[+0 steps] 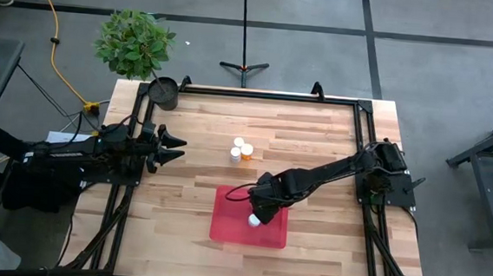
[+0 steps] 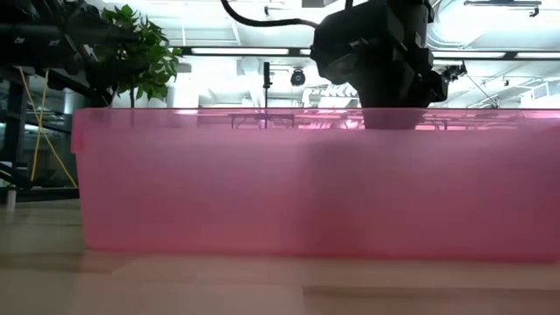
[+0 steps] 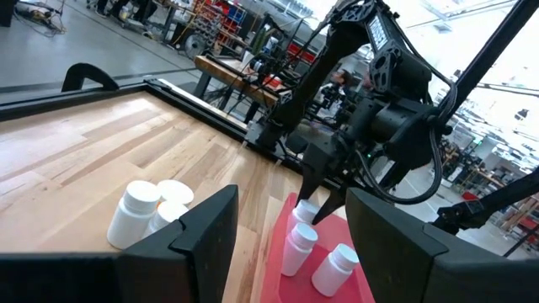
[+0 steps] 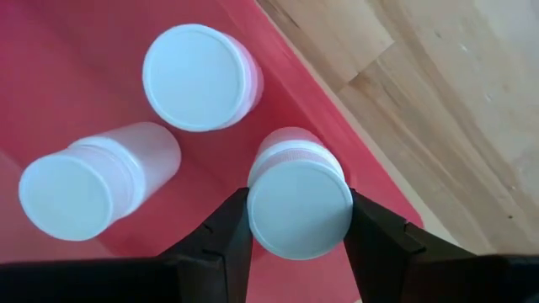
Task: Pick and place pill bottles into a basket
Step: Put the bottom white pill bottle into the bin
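The red tray point(image 1: 227, 224) lies on the table's near middle; its wall point(image 2: 262, 192) fills the low view. Three white-capped pill bottles are in it: one between my right gripper's fingers point(image 4: 299, 210), two upright point(image 4: 198, 76). My right gripper point(image 1: 257, 215) reaches down into the tray and is shut on the first bottle. A few more bottles point(image 1: 239, 148) stand in a cluster on the wood beyond the tray, also shown in the left wrist view point(image 3: 139, 215). My left gripper point(image 1: 176, 147) hangs open and empty at the table's left side. My right gripper pinches the bottle by its round white cap point(image 4: 253, 215), one finger on each side of the cap. The fingers come from above, pointing down. The bottle is upright inside the tray near its far wall; whether its base rests on the tray floor I cannot tell.
A dark round pot point(image 1: 164, 91) with a green plant point(image 1: 135, 41) beside it stands at the table's far left corner. A black frame rail point(image 1: 258, 94) runs along the table's far edge. Bare wood lies between the tray and my left gripper.
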Controlling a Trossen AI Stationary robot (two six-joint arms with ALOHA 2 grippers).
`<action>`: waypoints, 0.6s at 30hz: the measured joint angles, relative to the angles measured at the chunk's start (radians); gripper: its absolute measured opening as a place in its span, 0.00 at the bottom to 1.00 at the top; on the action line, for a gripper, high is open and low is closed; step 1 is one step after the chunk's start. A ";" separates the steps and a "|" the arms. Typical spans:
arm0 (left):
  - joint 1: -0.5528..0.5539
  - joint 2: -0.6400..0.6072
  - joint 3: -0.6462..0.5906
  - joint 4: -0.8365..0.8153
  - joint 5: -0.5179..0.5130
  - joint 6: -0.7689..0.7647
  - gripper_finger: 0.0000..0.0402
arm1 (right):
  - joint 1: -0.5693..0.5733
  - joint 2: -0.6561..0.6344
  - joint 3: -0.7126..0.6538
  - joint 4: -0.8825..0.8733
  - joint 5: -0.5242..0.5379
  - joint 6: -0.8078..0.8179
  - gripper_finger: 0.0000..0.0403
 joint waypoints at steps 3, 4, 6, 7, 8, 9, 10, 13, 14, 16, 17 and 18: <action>0.000 0.000 0.000 0.000 0.000 0.000 0.63 | 0.000 0.001 0.000 0.010 -0.003 0.000 0.36; 0.000 0.000 0.000 0.000 0.000 -0.001 0.63 | 0.000 0.002 0.000 0.011 -0.003 0.001 0.36; 0.000 0.000 0.000 0.000 0.000 -0.001 0.63 | 0.000 0.002 0.000 0.010 -0.004 0.006 0.36; 0.000 0.000 0.000 0.000 0.000 -0.001 0.63 | 0.000 0.002 0.000 0.010 -0.005 0.006 0.36; 0.000 0.000 0.000 0.000 0.000 -0.002 0.63 | 0.002 0.002 0.000 0.012 -0.008 0.007 0.36; 0.000 0.000 0.000 0.000 0.000 -0.002 0.63 | 0.002 0.002 0.000 0.014 -0.008 0.008 0.36; 0.000 0.000 0.000 0.000 0.000 -0.002 0.63 | 0.002 0.002 0.000 0.015 -0.008 0.008 0.36; 0.000 0.000 0.000 0.000 0.000 -0.002 0.63 | 0.002 0.002 0.000 0.015 -0.011 0.008 0.36; 0.000 0.000 0.000 0.000 0.000 -0.002 0.63 | 0.002 0.002 0.000 0.016 -0.017 0.008 0.36; 0.000 0.000 0.000 0.000 0.000 -0.002 0.63 | 0.002 0.006 0.001 0.023 -0.026 0.008 0.36; 0.000 0.000 0.000 0.000 0.000 -0.002 0.63 | 0.002 0.010 0.002 0.028 -0.028 0.008 0.36; 0.000 0.000 0.000 0.000 0.000 -0.003 0.63 | 0.002 0.013 0.002 0.030 -0.032 0.008 0.36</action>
